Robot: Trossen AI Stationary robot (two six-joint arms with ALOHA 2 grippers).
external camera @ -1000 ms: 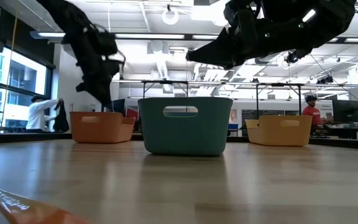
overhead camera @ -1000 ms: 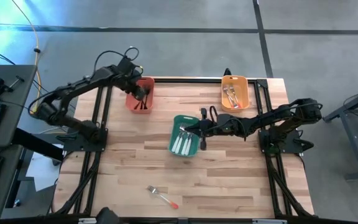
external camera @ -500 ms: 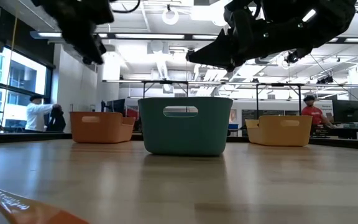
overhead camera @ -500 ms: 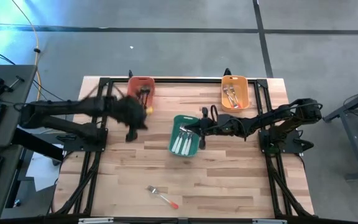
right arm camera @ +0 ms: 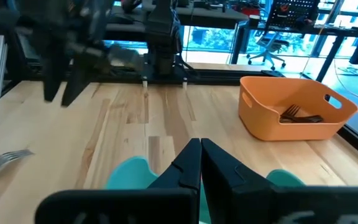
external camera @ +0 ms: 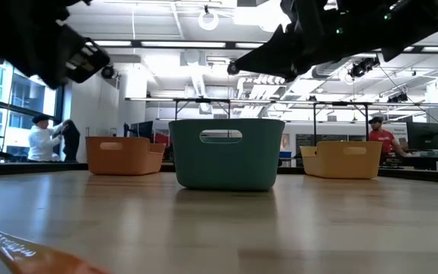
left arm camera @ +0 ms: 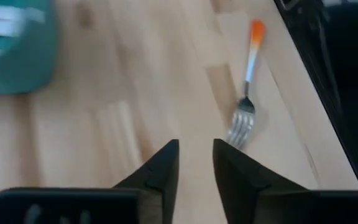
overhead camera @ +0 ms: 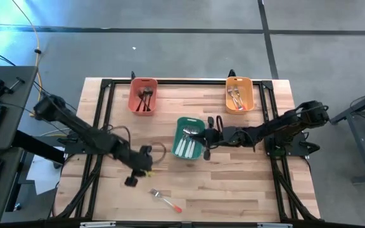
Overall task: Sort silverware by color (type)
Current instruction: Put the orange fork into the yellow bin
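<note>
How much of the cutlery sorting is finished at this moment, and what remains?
Done: dark cutlery lies in the salmon bin, silvery pieces in the orange bin, white-handled ones in the teal bin. In hand: nothing; the left end effector hangs empty near the last fork. The right end effector waits shut over the teal bin. Left: that orange-tipped fork.

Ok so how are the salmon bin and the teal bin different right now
The salmon bin sits at the table's far edge on the left arm's side; the teal bin sits near the middle. The salmon bin holds dark-handled silverware; the teal bin holds white-handled silverware. No arm is over the salmon bin, while the right gripper, shut, hangs at the teal bin's edge. Both are rectangular and open-topped.
</note>
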